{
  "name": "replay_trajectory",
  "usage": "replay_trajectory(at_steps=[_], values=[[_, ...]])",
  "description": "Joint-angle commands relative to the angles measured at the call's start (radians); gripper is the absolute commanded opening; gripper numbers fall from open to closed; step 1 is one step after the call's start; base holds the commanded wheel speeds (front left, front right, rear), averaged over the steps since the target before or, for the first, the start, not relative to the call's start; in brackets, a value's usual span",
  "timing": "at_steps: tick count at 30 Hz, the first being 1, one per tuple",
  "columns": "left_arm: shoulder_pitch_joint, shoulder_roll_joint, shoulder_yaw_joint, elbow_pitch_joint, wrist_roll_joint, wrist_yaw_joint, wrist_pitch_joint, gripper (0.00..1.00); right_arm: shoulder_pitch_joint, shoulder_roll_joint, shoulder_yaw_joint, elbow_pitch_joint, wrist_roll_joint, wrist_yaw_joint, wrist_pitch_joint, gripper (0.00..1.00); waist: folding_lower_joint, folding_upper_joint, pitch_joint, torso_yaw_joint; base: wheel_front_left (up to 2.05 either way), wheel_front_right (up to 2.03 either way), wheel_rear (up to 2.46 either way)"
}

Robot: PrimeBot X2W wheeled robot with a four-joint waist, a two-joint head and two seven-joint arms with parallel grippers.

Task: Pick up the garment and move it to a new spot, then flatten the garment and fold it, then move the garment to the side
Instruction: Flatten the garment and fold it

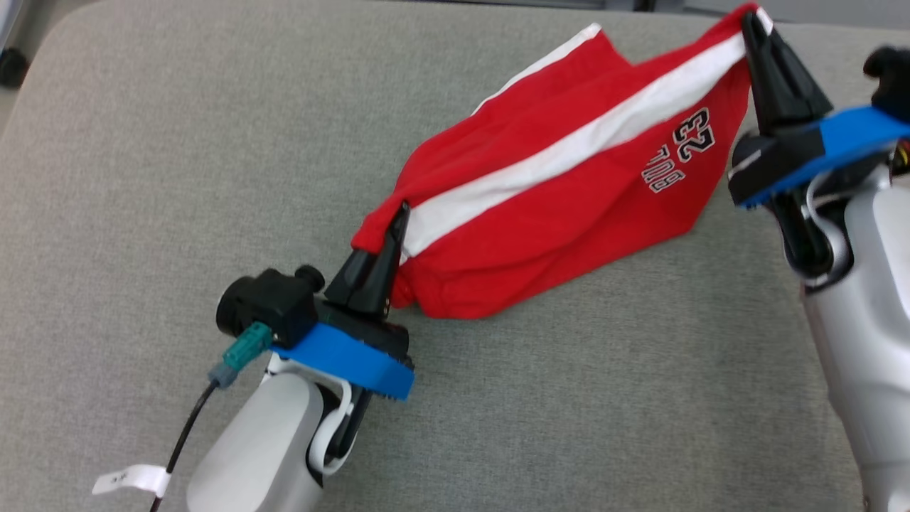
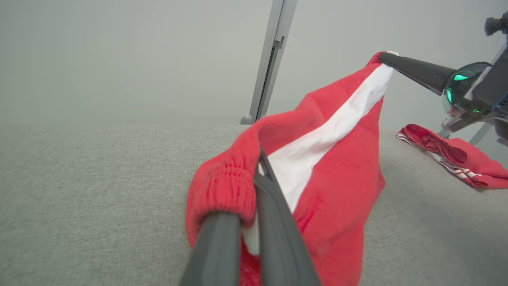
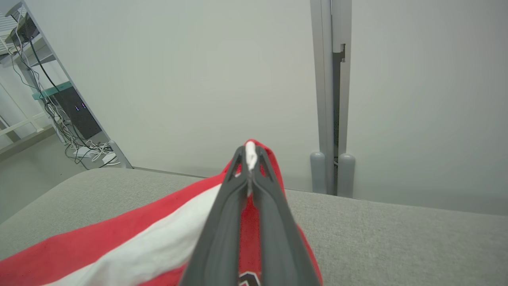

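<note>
Grey fabric-covered bench, pale wall behind. Red shorts with a white side stripe and "23" print hung stretched between both pincers mid-bench, lower edge resting on the bench. Left pincer clenched on the waistband end, near left. Right pincer clenched on the far-right corner. Second red garment lay on the bench beyond the right pincer.

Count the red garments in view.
2. One garment hangs between the left gripper and right gripper; a second garment lies on the cushion beyond. Others may be hidden.
</note>
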Motion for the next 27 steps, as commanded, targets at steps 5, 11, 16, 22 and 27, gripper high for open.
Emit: replay_trajectory(at_steps=[5, 11, 16, 22, 27], values=[[-0.085, -0.046, 0.066, 0.049, 0.016, -0.016, -0.004, 0.00, -0.221, 0.022, 0.017, 0.207, -0.028, 0.000, 0.002, 0.00, -0.0002, 0.0000, 0.092, 0.063, 0.00, 0.00, 0.00], [-0.134, -0.074, 0.102, 0.087, 0.028, -0.027, -0.004, 0.00, -0.358, 0.040, 0.051, 0.372, -0.050, 0.000, -0.016, 0.00, -0.0002, 0.0000, 0.132, 0.081, 0.00, 0.00, 0.00], [-0.158, -0.095, 0.114, 0.125, 0.038, -0.034, -0.004, 0.00, -0.434, 0.058, 0.064, 0.527, -0.079, 0.000, -0.053, 0.00, -0.0002, 0.0000, 0.151, 0.093, 0.00, 0.00, 0.00], [-0.170, -0.109, 0.125, 0.156, 0.048, -0.034, -0.004, 1.00, -0.480, 0.073, 0.095, 0.648, -0.094, 0.000, -0.098, 1.00, -0.0002, 0.0000, 0.155, 0.090, 0.00, 0.00, 0.00], [-0.132, -0.116, 0.132, 0.150, 0.067, -0.035, -0.004, 1.00, -0.443, 0.059, 0.134, 0.689, -0.082, 0.000, -0.145, 1.00, -0.0002, 0.0000, 0.119, 0.083, 0.00, 0.00, 0.00]])
